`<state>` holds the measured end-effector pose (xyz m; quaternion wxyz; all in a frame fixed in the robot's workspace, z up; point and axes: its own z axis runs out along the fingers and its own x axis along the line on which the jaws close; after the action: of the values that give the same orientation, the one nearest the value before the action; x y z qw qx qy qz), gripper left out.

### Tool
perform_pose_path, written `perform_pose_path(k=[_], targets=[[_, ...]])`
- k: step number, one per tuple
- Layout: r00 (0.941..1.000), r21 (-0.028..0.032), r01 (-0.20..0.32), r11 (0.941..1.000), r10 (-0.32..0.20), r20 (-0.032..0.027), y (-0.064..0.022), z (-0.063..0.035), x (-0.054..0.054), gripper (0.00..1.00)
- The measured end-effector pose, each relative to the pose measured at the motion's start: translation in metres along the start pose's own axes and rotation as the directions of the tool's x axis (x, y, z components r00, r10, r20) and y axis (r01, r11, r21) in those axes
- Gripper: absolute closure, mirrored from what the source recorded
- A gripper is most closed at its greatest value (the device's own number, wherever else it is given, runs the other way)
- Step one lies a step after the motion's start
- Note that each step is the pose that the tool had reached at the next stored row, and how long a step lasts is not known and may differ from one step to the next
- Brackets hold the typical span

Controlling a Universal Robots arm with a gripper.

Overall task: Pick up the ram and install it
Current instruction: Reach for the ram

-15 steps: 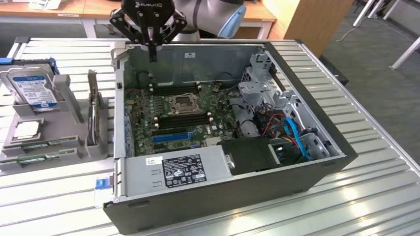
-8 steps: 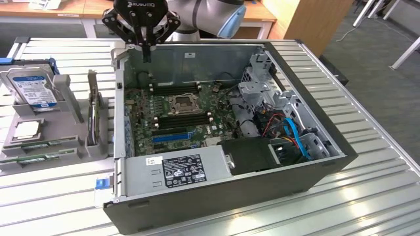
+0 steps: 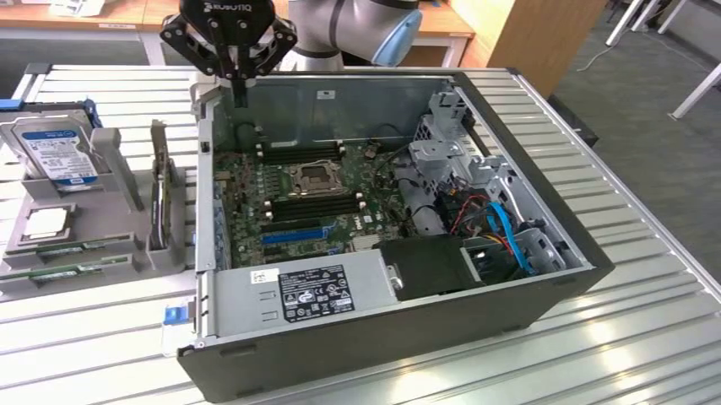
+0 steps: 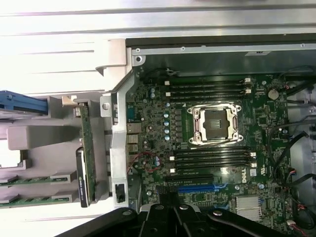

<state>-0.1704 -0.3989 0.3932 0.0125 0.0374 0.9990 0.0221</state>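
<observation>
Two ram sticks, long green boards, lie side by side in the front of a grey holder (image 3: pixel 124 253) at the exterior view's left: one ram (image 3: pixel 62 250) (image 4: pixel 37 179) and a second (image 3: pixel 51 274) (image 4: pixel 37 201). My gripper (image 3: pixel 240 94) (image 4: pixel 169 205) hangs above the back left corner of the open computer case (image 3: pixel 541 287), well away from the sticks. Its fingers are shut together with nothing between them. The motherboard (image 3: pixel 253 215) lies exposed, with black memory slots (image 3: pixel 299 153) (image 4: pixel 207 87) on either side of the processor socket (image 3: pixel 313 179) (image 4: pixel 213 123).
The holder also carries a hard drive (image 3: pixel 51 152), a square silver chip (image 3: pixel 46 221) and an upright expansion card (image 3: pixel 158 198) (image 4: pixel 87 148). In the case, the power supply (image 3: pixel 310 287) sits at the front, with drive cages and blue cables (image 3: pixel 507 240) on the exterior view's right.
</observation>
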Motion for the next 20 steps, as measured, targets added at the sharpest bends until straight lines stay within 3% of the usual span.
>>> perform_pose_path(k=[20], targets=[[1.0000, 0.0000, 0.000, 1.0000, 0.000, 0.0000, -0.0027, -0.0009, 0.036, 0.90]])
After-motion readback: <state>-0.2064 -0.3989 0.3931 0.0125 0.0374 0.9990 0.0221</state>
